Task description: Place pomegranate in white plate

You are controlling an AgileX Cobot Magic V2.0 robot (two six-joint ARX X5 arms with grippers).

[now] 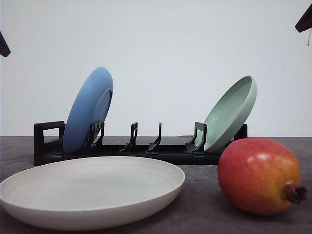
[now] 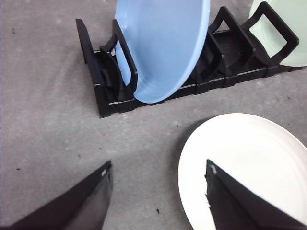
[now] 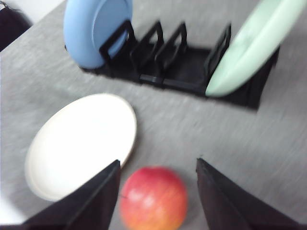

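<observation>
Right pincer (image 3: 156, 191) hangs above the desk (image 3: 192, 129) with its two dark fingers (image 3: 96, 201) spread wide, and the pomegranate (image 3: 153, 199) lies on the desk well below them, touching neither as far as the blurred right wrist view shows. Left pincer (image 2: 156, 196) is also spread; one of its fingers (image 2: 230, 201) is over the near part of the white plate (image 2: 254, 153), the other over bare grey desk, and nothing is between them.

From the front view the pomegranate (image 1: 258, 175) rests on the desk just to the right of the white plate (image 1: 92, 190), close to its rim but apart from it. The fruit lies on its side: its dark brown crown nub (image 1: 295, 193) points to the right and slightly toward the camera, so the axis from stem to crown runs roughly level along the desk. Its skin is red with an orange-yellow patch low on the side near the crown.

Behind both stands a black dish rack (image 1: 146, 148). A blue plate (image 1: 88, 109) leans on edge at its left end and a pale green plate (image 1: 230, 113) leans on edge at its right end, with open slots between them. The white plate lies flat, holding nothing.
</observation>
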